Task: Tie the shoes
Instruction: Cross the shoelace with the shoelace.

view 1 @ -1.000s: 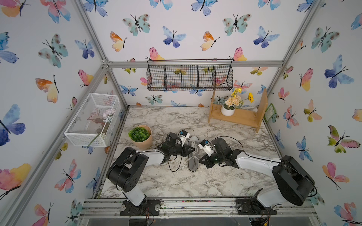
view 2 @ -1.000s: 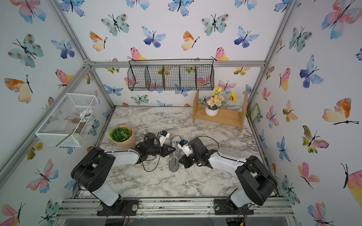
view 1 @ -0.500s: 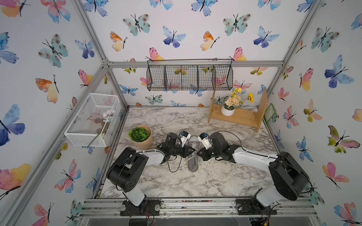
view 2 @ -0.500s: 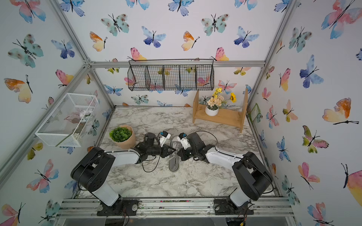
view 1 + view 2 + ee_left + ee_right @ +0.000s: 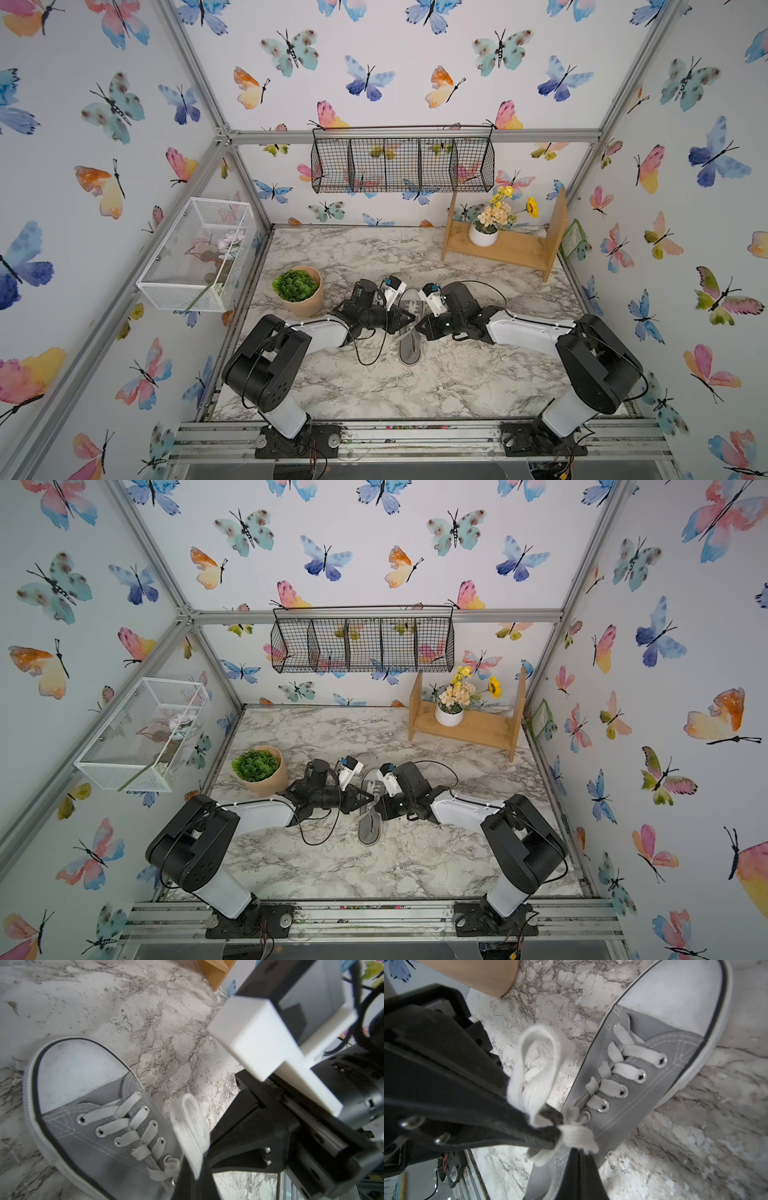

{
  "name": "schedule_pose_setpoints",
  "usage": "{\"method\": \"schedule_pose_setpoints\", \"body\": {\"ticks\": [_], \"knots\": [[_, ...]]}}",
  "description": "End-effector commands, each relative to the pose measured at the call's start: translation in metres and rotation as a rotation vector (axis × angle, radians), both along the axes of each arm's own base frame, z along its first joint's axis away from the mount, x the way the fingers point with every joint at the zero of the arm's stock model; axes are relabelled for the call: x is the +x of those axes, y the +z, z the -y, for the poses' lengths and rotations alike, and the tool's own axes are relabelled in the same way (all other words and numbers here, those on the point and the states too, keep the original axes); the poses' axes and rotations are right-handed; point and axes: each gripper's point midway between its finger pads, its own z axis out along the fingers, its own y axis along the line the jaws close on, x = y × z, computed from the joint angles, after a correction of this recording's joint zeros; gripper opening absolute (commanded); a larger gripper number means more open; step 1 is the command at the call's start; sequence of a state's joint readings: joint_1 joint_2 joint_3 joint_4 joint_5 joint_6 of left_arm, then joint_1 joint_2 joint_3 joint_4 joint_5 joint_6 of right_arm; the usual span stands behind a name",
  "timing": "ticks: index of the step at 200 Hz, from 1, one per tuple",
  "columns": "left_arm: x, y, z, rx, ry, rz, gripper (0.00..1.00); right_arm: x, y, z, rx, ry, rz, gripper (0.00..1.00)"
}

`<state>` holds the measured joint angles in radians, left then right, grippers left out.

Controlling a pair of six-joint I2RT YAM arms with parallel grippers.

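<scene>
The grey sneaker (image 5: 409,351) (image 5: 369,829) lies in the middle of the marble table, its white toe cap (image 5: 76,1068) (image 5: 675,995) pointing at the back wall. Both grippers meet over its lacing. My left gripper (image 5: 410,320) (image 5: 370,798) (image 5: 194,1176) is shut on a white lace loop (image 5: 190,1126) (image 5: 537,1064) that stands up from its tips. My right gripper (image 5: 418,326) (image 5: 380,802) (image 5: 579,1157) is shut on another stretch of white lace (image 5: 577,1139) right beside the left fingertips (image 5: 550,1128), near the top eyelets.
A potted green plant (image 5: 298,291) stands just behind the left arm. A wooden shelf (image 5: 505,249) with a flower vase (image 5: 483,235) sits at the back right. A black wire basket (image 5: 401,166) and a white mesh basket (image 5: 195,253) hang on the walls. A black cable (image 5: 365,357) loops onto the table.
My right gripper has moved left and slightly back, closing in on the left gripper over the shoe's laces. The left arm has hardly moved.
</scene>
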<state>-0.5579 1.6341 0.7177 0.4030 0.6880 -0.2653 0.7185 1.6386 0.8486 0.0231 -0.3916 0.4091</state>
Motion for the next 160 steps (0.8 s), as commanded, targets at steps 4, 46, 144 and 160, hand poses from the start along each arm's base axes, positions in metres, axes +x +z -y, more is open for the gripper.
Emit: {"method": "schedule_pose_setpoints", "body": {"ticks": [4,46,144,160], "knots": [[-0.007,0.016,0.006,-0.024,-0.059,0.029,0.00,0.010,0.005,-0.006,0.026,-0.032,-0.019,0.02],[-0.009,0.015,0.005,-0.016,-0.064,0.028,0.00,0.015,0.007,-0.005,0.047,-0.073,-0.034,0.02],[-0.006,0.012,0.005,-0.002,-0.044,0.012,0.00,0.016,0.018,-0.009,0.129,-0.111,-0.036,0.03],[-0.005,0.010,0.004,0.003,-0.035,0.007,0.00,0.019,0.016,-0.007,0.128,-0.137,-0.033,0.05]]}}
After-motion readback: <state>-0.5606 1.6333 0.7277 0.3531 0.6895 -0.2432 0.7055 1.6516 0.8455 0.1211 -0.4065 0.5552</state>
